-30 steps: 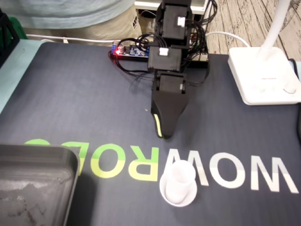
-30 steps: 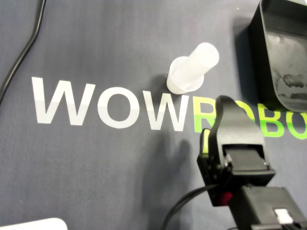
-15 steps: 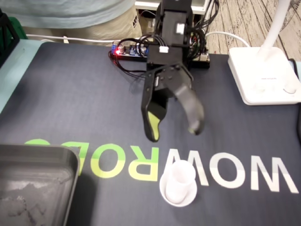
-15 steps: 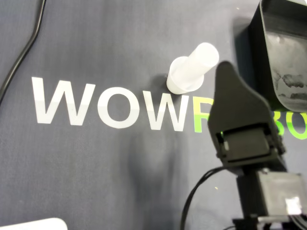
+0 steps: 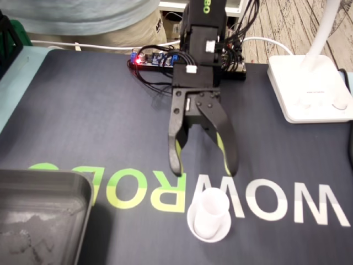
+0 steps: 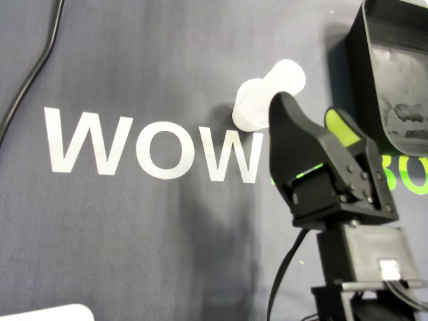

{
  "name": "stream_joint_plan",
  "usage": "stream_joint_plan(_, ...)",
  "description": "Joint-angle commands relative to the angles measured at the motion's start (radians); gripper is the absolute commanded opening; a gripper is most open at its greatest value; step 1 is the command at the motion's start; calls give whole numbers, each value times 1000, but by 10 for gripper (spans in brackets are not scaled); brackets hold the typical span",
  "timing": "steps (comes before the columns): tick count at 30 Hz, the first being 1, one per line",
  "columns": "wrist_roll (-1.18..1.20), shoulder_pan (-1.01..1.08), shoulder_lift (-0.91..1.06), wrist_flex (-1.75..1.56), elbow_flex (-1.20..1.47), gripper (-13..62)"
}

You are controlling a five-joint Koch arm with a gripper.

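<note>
A small white tube-like cup with a flared base [image 5: 209,221] stands upright on the dark mat, on the white letters; in the overhead view the cup [image 6: 253,107] shows partly behind a jaw. My black gripper with green pads [image 5: 203,168] hangs open just behind the cup in the fixed view, jaws spread wide, nothing between them. From overhead the gripper [image 6: 304,110] sits just right of the cup, apart from it.
A black tray [image 5: 38,221] lies at the lower left of the fixed view and at the upper right overhead as the tray [image 6: 394,73]. A white lamp base [image 5: 309,88] stands at the right. Cables and a circuit board [image 5: 157,59] lie behind the arm.
The gripper stayed open, turned about its length and rose a little as it moved toward the cup. The cup has not moved.
</note>
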Motion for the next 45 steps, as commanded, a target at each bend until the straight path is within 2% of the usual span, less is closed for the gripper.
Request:
stream_joint_plan(1,-49,-17,-78,-244,-44,311)
stream_joint_plan(4,-69,-20,-195,-417,-67,312)
stream_joint_plan(10,-61,-26,-192,-422,-51,339)
stream_joint_plan(32,-40,-8,-224,-417,-26,336)
stream_joint_plan(45,-40,5,-351,-390,-120,326)
